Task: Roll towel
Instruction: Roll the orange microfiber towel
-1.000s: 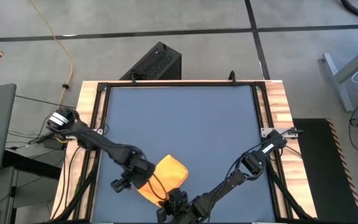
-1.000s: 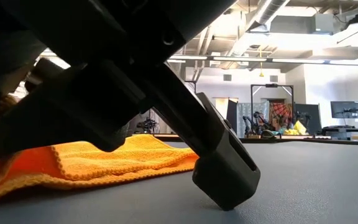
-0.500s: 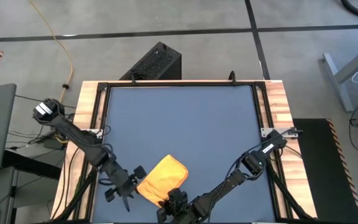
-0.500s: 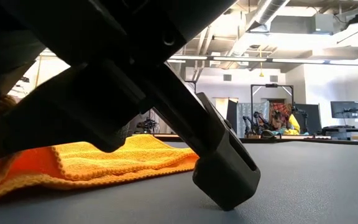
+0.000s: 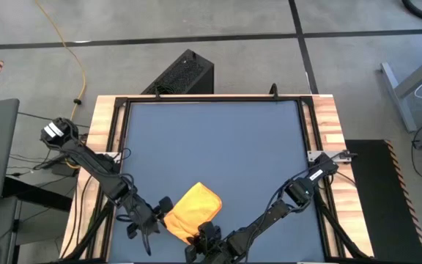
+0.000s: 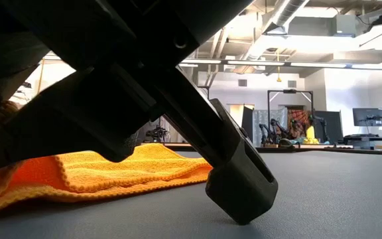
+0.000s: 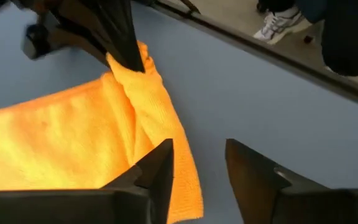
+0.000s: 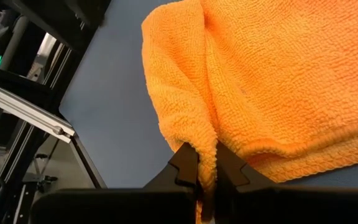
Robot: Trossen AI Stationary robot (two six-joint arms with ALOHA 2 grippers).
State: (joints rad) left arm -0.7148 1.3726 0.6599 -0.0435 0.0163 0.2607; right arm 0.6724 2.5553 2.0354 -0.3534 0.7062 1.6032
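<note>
Where towel [image 5: 193, 209] lies, claws either side.

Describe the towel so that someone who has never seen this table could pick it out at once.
On the dark blue tabletop, look to the near edge, between the two dark arms. The towel lies there in a loose fold, the right gripper shut on one edge and the left gripper open beside it. It is the only bright yellow-orange cloth in the scene.

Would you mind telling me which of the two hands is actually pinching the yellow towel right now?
The right hand: it is shut on a fold of the towel. The left hand is open beside the towel, holding nothing.
</note>
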